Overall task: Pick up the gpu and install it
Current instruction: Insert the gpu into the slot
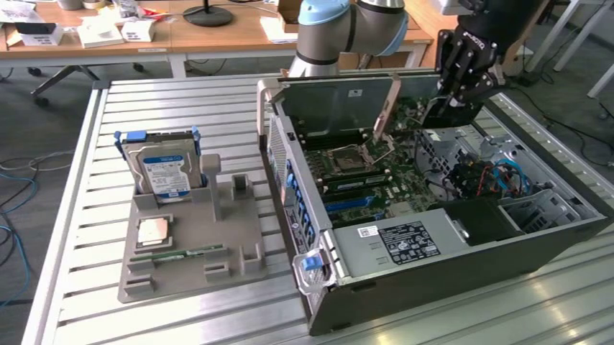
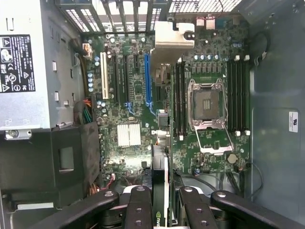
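The exterior camera is looking down obliquely over the tabletop (image 1: 192, 323) and open computer case (image 1: 461, 280). The wrist camera is peering closely inside, sharing the motherboard (image 2: 133, 95).

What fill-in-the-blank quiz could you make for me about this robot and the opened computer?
1. The gripper is closed on the ____, holding it above the motherboard.
2. The boxy ____ stands upright in the grey holder.
3. The slim green ____ lies flat on that holder.
Missing words: gpu; hard drive; memory stick.
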`<state>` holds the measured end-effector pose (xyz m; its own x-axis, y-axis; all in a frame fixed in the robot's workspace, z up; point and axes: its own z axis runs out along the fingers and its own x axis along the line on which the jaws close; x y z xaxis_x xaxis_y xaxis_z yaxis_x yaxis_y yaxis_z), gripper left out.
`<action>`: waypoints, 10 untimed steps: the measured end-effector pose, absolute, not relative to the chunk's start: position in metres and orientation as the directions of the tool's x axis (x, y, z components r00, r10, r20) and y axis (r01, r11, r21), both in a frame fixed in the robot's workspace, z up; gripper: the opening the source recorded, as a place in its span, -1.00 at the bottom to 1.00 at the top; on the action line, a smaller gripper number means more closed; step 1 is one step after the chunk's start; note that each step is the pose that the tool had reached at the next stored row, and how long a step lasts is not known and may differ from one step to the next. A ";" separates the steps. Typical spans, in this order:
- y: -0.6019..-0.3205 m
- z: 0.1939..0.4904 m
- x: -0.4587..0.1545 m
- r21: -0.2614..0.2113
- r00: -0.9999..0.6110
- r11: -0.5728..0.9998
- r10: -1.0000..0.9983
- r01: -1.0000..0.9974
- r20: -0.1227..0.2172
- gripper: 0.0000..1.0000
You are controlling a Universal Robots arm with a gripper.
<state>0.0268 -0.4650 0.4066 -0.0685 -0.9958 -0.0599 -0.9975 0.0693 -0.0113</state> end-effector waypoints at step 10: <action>-0.465 0.405 0.018 -0.018 -0.064 0.066 -0.996 -0.998 -0.061 -0.47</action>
<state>0.0183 -0.4647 0.4047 -0.0645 -0.9960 -0.0612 -0.9977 0.0657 -0.0175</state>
